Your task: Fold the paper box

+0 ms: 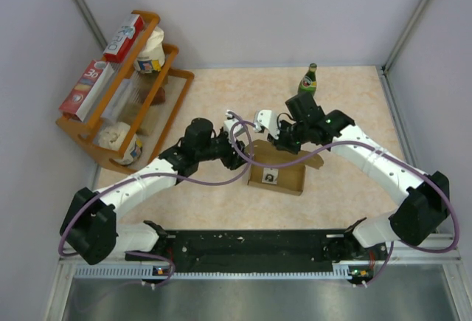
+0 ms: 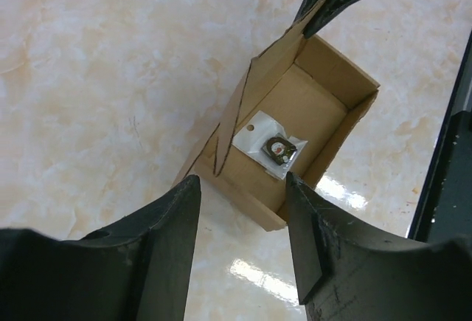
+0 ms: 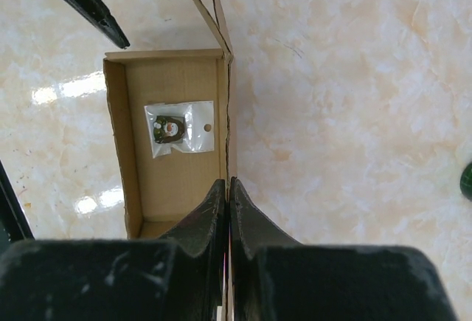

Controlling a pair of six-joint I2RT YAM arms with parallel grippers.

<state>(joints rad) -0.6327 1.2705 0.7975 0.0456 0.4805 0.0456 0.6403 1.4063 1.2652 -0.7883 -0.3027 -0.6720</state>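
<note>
Box: the brown cardboard box (image 3: pixel 177 181) sat open on the pale table (image 3: pixel 332 114).
Left hand (image 2: pixel 242 182): was apart above the box.
Right hand (image 3: pixel 227 188): was clamped on its wall.

Bare table (image 1: pixel 221 88) free along the near side of the paper box (image 1: pixel 279 181) and at far centre, green bottle (image 1: pixel 308 81) upright on the far side of the right fingers (image 3: pixel 203 221), wooden rack (image 1: pixel 145 17) filling the far left corner, box open from above.
</note>
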